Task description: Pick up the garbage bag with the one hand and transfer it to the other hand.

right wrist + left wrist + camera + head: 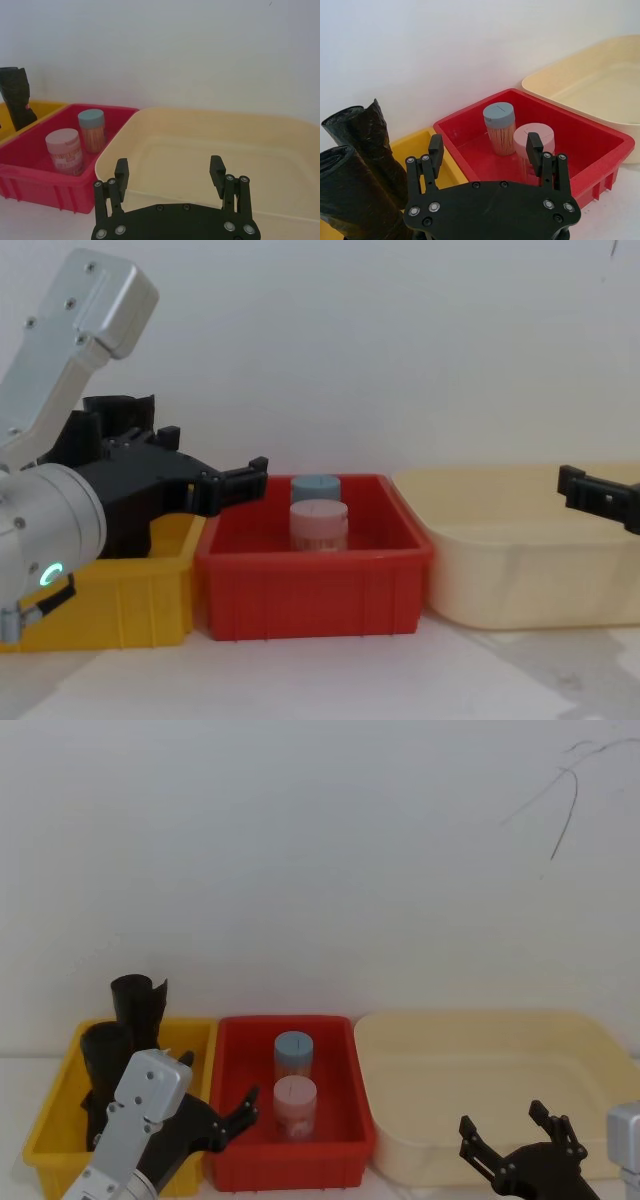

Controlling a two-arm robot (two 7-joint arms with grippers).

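Red plastic lies straight ahead of the left gripper [485,150]: a red bin [290,1168] holds a blue-lidded jar [294,1055] of thin sticks, with a pink-lidded jar [295,1105] just in front of it. The gripper, on the arm with the green ring light [48,573], hovers above the front right corner of a yellow bin [55,1120]. Its fingers are spread wide and hold nothing, and one fingertip reaches over the red bin's near wall. On the far side of the red bin from this gripper sits a wide cream bin [480,1020]. The right gripper [169,167] hangs low before the cream bin's front wall, fingers likewise apart and empty.

All three bins stand side by side on a white counter [300,680] against a plain white wall [300,840]. A thin dark line marks the wall high above the right gripper.

The garbage bag [105,1050] stands upright inside the yellow bin, to the left gripper's left and a little behind its fingers. It is not touched by them. It is a thick, stubby roll of matte black, crinkled plastic, and its top rises well above the bin's rim. A taller, slimmer black roll [140,998] with a ragged flap at its top stands close behind it, farther from the gripper. In the head view the left arm covers the bag's lower part.
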